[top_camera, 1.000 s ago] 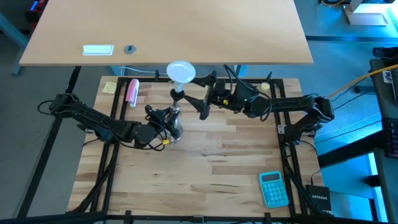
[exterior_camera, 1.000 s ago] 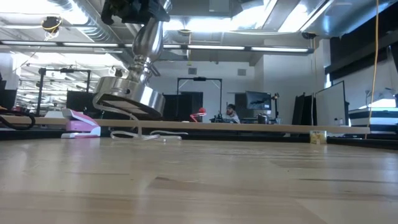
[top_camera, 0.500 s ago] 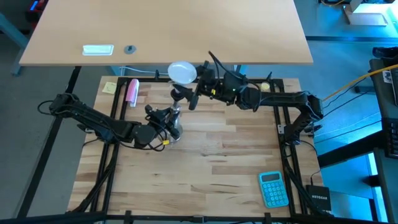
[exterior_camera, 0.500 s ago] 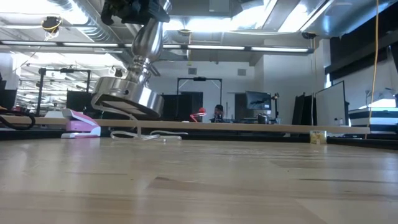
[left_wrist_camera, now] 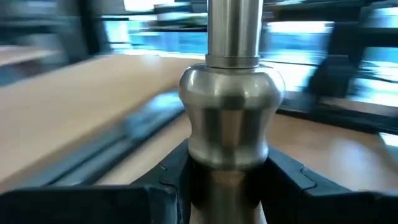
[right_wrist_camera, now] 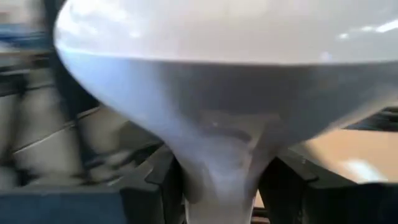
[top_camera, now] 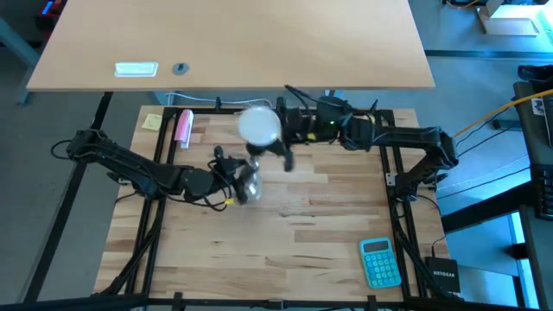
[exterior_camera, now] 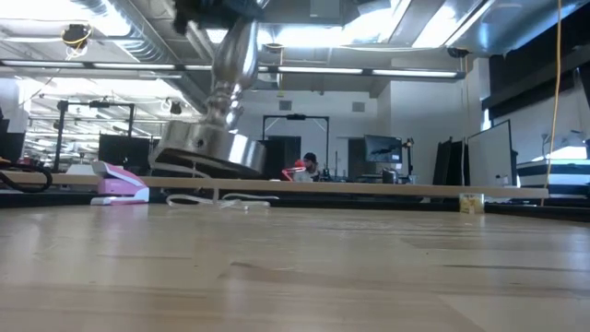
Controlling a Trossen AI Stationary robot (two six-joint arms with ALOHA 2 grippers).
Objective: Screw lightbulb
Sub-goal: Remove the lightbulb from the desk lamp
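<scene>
The left end effector (left_wrist_camera: 227,180) is clenched on the metal socket stand's (top_camera: 248,183) stem, holding it clear of the counter (top_camera: 285,233). The right end effector (right_wrist_camera: 221,180) grips the lightbulb's (top_camera: 259,126) narrow neck above the stand. The bulb's axis should stay aligned with the stand, twisted gently. The threads and socket mouth are hidden, and motion blur obscures the contact.

Two dark, jointed arms are seen, each trailed by black cabling and ended by dark, blocky fingers (left_wrist_camera: 155,193).
</scene>
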